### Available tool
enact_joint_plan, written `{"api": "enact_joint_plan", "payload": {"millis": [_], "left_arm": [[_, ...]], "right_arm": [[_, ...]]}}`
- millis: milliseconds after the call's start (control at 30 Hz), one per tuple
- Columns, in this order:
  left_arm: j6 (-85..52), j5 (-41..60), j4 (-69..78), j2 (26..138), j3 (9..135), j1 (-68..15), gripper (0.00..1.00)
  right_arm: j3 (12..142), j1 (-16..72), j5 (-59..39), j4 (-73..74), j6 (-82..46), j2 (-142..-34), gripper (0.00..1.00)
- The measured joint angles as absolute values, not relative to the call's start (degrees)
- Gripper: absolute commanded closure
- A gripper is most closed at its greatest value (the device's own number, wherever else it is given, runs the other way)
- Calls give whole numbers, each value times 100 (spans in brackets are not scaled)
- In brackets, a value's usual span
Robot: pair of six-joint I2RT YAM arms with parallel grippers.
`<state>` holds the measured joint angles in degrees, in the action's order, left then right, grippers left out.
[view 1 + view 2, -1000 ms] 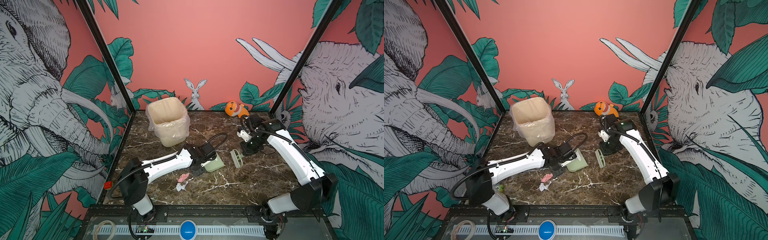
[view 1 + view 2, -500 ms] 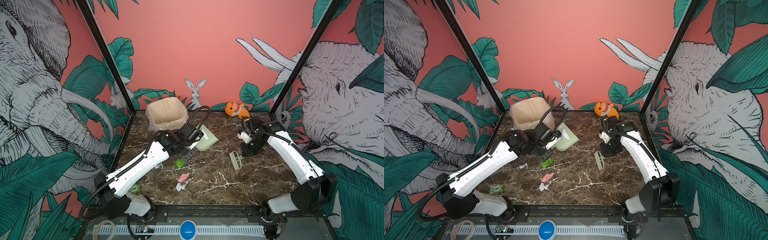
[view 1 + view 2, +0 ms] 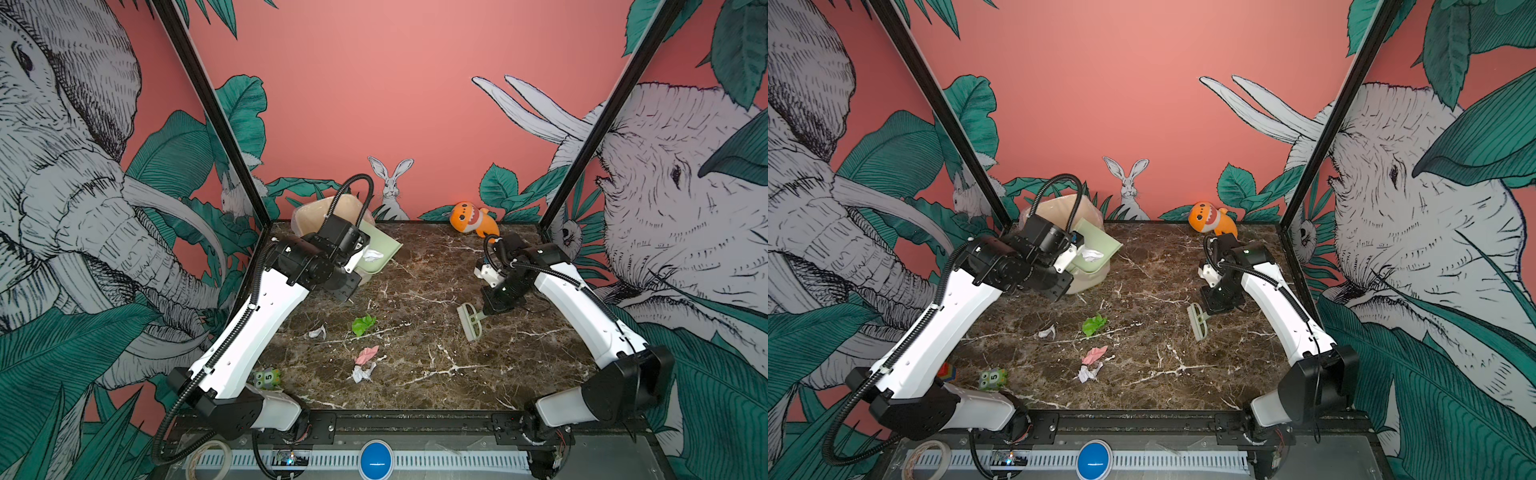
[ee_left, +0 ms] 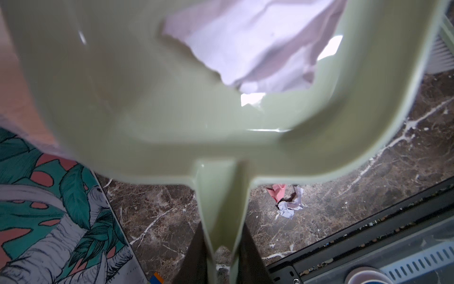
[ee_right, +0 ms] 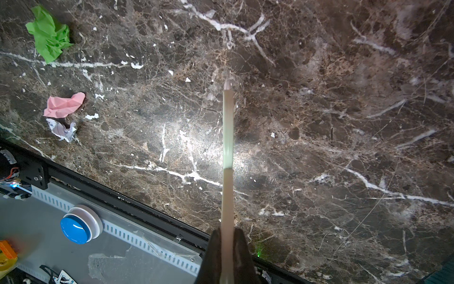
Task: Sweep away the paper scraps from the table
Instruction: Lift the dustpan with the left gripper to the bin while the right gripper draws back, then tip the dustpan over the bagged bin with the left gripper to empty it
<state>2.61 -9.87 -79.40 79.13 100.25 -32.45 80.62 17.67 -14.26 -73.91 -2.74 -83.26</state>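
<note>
Clamping the handle of a pale green dustpan (image 3: 383, 242), the left gripper (image 4: 222, 258) holds it tilted over the bin (image 3: 309, 214) at the far-left corner of the table (image 3: 457, 374). One white scrap (image 4: 245, 44) lies in the pan; the bin's inside is hidden. Four paper scraps (image 3: 363, 325) lie mid-table. The right gripper (image 5: 227, 258) is closed on the brush (image 3: 469, 322).

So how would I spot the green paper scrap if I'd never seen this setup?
Find the dark marble table and look just left of its middle. The green scrap lies there, with a small white scrap to its left and a pink scrap nearer the front edge. It is the only bright green crumpled bit on the table.
</note>
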Motion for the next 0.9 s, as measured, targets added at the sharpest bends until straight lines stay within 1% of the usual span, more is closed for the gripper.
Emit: {"api": "enact_joint_plan", "payload": {"millis": [333,433,533,800,900], "left_arm": [[484,-869,-7889,7787,10235,-1487,86],[626,-941,-7885,7915,10464,-1096,86],[808,-1201,-7859,8160,10798,-921,86],[1238,-2182,-7773,8967,11399,-915,86],[1450,-2547,-7736,9129,11434,-917,86]], "right_arm": [[8062,1750,-1557,-7349,-209,-8307,100],[8062,1747,-1590,-7349,-207,-8296,100],[8062,1745,-1627,-7352,-207,-8235,100],[7988,1745,-1695,-7349,-209,-8114,100],[7988,1745,-1699,-7349,-209,-8114,100]]}}
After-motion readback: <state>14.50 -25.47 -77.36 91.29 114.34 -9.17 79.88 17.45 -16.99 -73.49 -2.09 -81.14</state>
